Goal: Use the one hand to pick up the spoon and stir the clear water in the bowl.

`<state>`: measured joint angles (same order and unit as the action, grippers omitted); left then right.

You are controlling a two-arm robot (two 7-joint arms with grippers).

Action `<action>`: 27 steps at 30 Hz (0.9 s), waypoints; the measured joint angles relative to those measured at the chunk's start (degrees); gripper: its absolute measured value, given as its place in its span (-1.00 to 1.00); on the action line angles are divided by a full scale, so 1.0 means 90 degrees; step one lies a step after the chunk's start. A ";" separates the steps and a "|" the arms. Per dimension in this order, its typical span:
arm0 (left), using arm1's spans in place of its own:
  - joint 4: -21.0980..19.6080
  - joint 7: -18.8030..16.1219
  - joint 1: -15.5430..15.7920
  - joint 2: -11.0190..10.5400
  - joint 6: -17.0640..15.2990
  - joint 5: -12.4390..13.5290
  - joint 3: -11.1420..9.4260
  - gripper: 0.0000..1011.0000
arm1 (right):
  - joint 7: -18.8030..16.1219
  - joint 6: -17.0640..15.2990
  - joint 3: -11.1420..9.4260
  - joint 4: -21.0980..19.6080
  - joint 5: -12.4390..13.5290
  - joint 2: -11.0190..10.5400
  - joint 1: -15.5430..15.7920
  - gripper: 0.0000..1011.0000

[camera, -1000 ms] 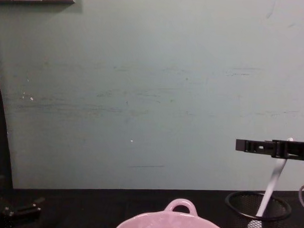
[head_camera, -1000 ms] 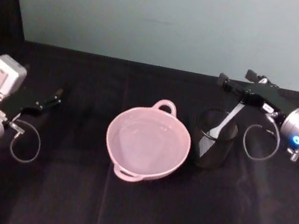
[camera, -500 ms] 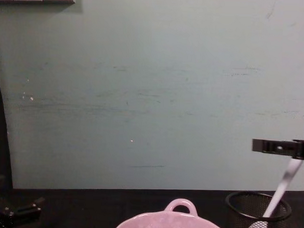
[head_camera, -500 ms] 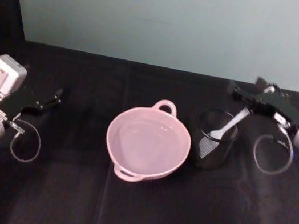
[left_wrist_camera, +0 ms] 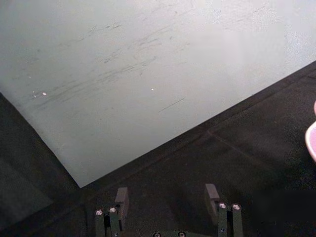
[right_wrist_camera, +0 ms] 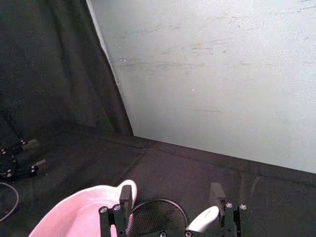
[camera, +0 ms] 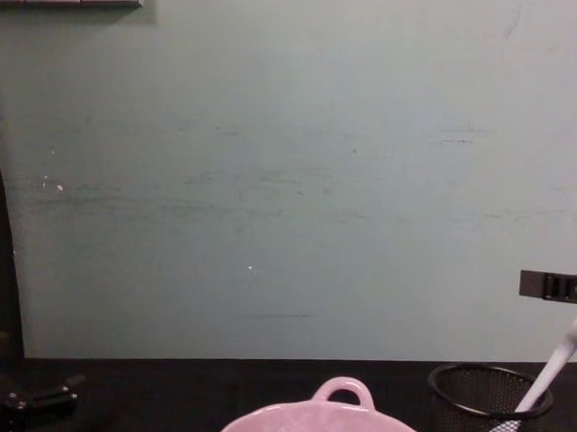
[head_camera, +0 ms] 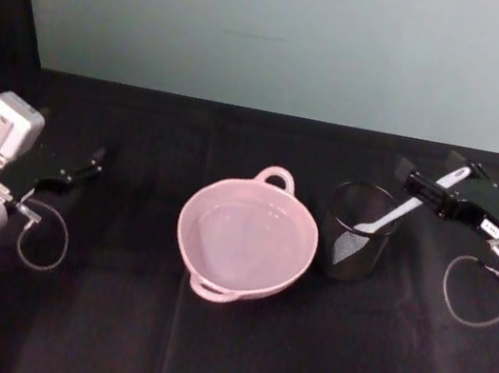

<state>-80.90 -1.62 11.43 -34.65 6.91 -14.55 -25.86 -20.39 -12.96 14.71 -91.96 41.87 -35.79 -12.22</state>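
Spoon: slim and white, standing tilted in the black wire-mesh cup, bowl end down inside the cup and handle leaning up and away toward the robot's right. In the chest view the handle rises out of the cup's rim at a slant. The handle's upper end lies between the two black fingers of the right gripper, which sits just to the right of the cup, above the table. In the right wrist view the fingers stand spread apart on either side of the white handle tip, with visible space only between the left-hand finger and the handle, so the gripper is spread wide and not closed on the spoon. The pale pink bowl sits at the middle of the black-covered table, just beside the cup on its left, its small loop handle toward the wall; clear water shows inside. The bowl and cup are close, and whether they touch cannot be told. The left gripper rests parked well apart at the table's left side, low over the cloth, its fingers standing parted with nothing between them. A pale green wall backs the table.
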 joint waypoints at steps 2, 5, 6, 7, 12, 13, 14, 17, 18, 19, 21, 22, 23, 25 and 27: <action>0.0000 0.0000 0.0000 0.0000 0.0000 0.0000 0.0000 1.00 | 0.0027 -0.0015 -0.0024 -0.0077 0.0042 -0.0037 0.0073 0.98; 0.0000 0.0000 0.0000 0.0000 0.0000 0.0000 0.0000 1.00 | 0.0067 -0.0070 -0.0047 -0.0187 0.0101 -0.0102 0.0171 0.98; 0.0000 0.0000 0.0000 0.0000 0.0000 0.0000 0.0000 1.00 | 0.0075 -0.0080 -0.0053 -0.0214 0.0112 -0.0123 0.0201 0.98; 0.0000 0.0000 0.0000 0.0000 0.0000 0.0000 0.0000 1.00 | 0.0091 -0.0086 -0.0059 -0.0242 0.0119 -0.0142 0.0231 0.98; 0.0000 0.0000 0.0000 0.0001 0.0000 0.0000 0.0000 1.00 | 0.0200 -0.0079 -0.0085 -0.0358 0.0119 -0.0234 0.0414 0.98; 0.0000 0.0000 0.0000 0.0000 0.0000 0.0000 0.0000 1.00 | 0.0235 -0.0058 -0.0079 -0.0355 0.0085 -0.0243 0.0447 0.98; 0.0000 0.0000 0.0000 0.0000 0.0000 0.0000 0.0000 1.00 | 0.0256 -0.0042 -0.0072 -0.0344 0.0054 -0.0245 0.0461 0.98; 0.0000 0.0000 0.0000 0.0000 0.0000 0.0000 0.0000 1.00 | 0.0307 0.0031 -0.0039 -0.0286 -0.0083 -0.0246 0.0509 0.98; 0.0000 0.0000 0.0000 0.0000 0.0000 0.0000 0.0000 1.00 | 0.0313 0.0053 -0.0031 -0.0280 -0.0119 -0.0245 0.0522 0.98; 0.0000 0.0000 0.0000 0.0000 0.0000 0.0000 0.0000 1.00 | 0.0321 0.0089 -0.0022 -0.0275 -0.0193 -0.0248 0.0550 0.98; 0.0000 0.0000 0.0000 0.0000 0.0000 0.0000 0.0000 1.00 | 0.0324 0.0127 -0.0018 -0.0282 -0.0274 -0.0262 0.0587 0.98; 0.0000 0.0000 0.0000 0.0000 0.0000 0.0000 0.0000 1.00 | 0.0324 0.0142 -0.0017 -0.0291 -0.0312 -0.0273 0.0609 0.98; 0.0000 0.0000 0.0000 0.0000 0.0000 0.0000 0.0000 1.00 | 0.0320 0.0168 -0.0018 -0.0311 -0.0393 -0.0296 0.0651 0.98; 0.0000 0.0000 0.0000 0.0000 0.0000 0.0000 0.0000 1.00 | 0.0317 0.0186 -0.0022 -0.0332 -0.0467 -0.0323 0.0697 0.98; 0.0000 0.0000 0.0000 0.0000 0.0000 0.0000 0.0000 1.00 | 0.0320 0.0240 -0.0048 -0.0379 -0.0611 -0.0375 0.0791 0.98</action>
<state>-80.90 -1.62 11.43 -34.65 6.91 -14.55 -25.86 -17.52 -10.80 14.28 -95.37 36.37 -39.16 -5.10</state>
